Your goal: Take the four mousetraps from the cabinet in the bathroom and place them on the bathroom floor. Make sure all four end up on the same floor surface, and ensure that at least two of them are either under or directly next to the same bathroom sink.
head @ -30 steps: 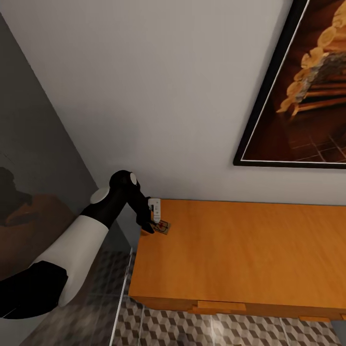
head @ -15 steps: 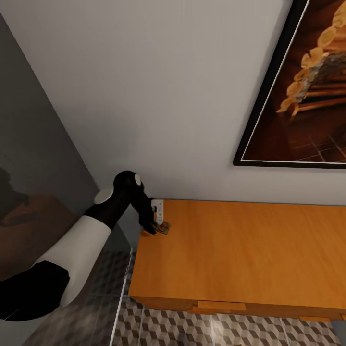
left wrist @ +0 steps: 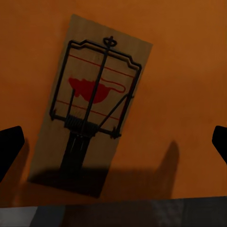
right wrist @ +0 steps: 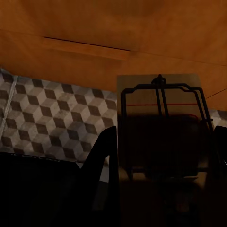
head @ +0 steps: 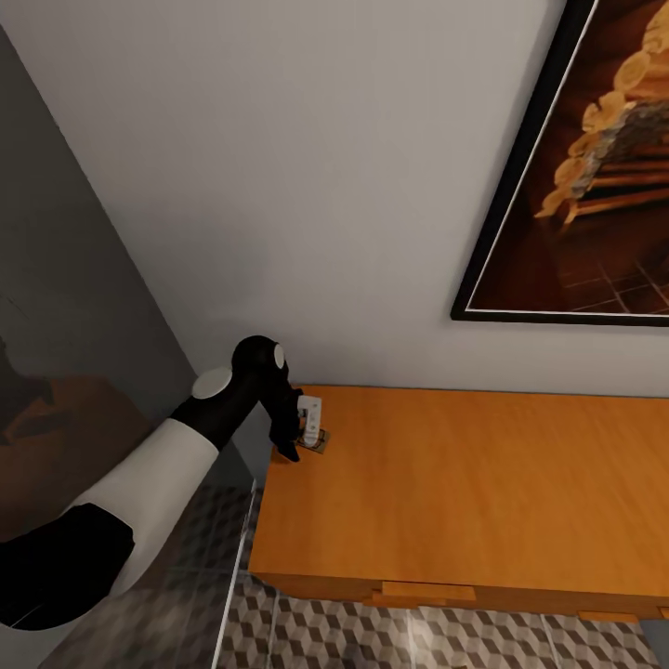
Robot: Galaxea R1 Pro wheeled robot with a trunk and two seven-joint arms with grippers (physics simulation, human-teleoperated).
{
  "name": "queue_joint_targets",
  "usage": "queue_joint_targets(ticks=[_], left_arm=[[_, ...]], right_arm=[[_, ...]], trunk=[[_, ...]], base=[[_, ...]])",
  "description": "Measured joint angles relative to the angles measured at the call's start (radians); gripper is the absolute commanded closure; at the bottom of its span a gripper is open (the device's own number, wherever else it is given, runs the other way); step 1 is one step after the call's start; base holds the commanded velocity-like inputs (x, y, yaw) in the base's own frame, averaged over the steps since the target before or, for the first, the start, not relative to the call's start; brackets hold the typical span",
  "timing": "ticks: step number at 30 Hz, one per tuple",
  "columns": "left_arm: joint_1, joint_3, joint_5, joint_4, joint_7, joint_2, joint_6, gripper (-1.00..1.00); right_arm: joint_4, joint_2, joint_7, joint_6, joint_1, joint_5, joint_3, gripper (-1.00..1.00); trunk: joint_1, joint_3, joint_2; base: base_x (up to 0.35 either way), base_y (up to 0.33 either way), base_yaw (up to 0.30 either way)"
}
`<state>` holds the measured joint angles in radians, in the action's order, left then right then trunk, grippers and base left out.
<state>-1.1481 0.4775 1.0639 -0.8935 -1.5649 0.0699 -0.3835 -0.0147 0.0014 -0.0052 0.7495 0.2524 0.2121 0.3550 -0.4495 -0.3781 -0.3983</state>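
A brown wooden mousetrap (left wrist: 92, 109) with dark wire and a red mark lies flat on the orange-brown cabinet (head: 483, 483), at its back left corner by the wall. My left gripper (head: 299, 437) hangs just above that mousetrap (head: 319, 443), open. In the left wrist view its dark fingertips (left wrist: 9, 146) stand wide on either side of the board, clear of it. My right gripper (right wrist: 163, 161) is shut on a second mousetrap (right wrist: 161, 118), held in front of the cabinet's drawer front (right wrist: 94, 52), above the cube-pattern bathroom floor (right wrist: 42, 118).
A white wall runs behind the cabinet, with a large dark-framed picture (head: 595, 186) at the upper right. A grey wall panel (head: 65, 325) stands to the left of the cabinet. Cube-pattern floor tiles (head: 390, 636) show below the cabinet's front edge.
My left arm has shifted a little to the right and lower, so the gripper now covers most of the mousetrap on the cabinet top. The trap itself has not moved.
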Motion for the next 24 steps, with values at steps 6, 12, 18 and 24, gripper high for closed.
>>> queue_joint_targets(ticks=[6,12,18,24], left_arm=[[0.0,0.004,0.0,-0.001,0.0,-0.003,0.001,-1.0],[0.0,0.005,0.0,-0.003,0.0,-0.008,0.001,-1.0],[0.0,0.005,0.0,-0.004,0.0,-0.013,0.003,-1.0],[0.0,0.005,0.0,-0.028,0.0,-0.026,0.003,-1.0]], right_arm=[[0.0,0.0,0.0,0.0,0.0,0.0,0.0,1.0],[0.0,0.0,0.0,0.0,0.0,0.0,0.0,1.0],[0.0,0.0,0.0,0.0,0.0,0.0,0.0,1.0],[0.0,0.0,0.0,0.0,0.0,0.0,0.0,1.0]], trunk=[[0.0,0.0,0.0],[0.0,0.0,0.0],[0.0,0.0,0.0],[0.0,0.0,0.0]], base=[[0.0,0.0,0.0],[0.0,0.0,0.0],[0.0,0.0,0.0],[0.0,0.0,0.0]])
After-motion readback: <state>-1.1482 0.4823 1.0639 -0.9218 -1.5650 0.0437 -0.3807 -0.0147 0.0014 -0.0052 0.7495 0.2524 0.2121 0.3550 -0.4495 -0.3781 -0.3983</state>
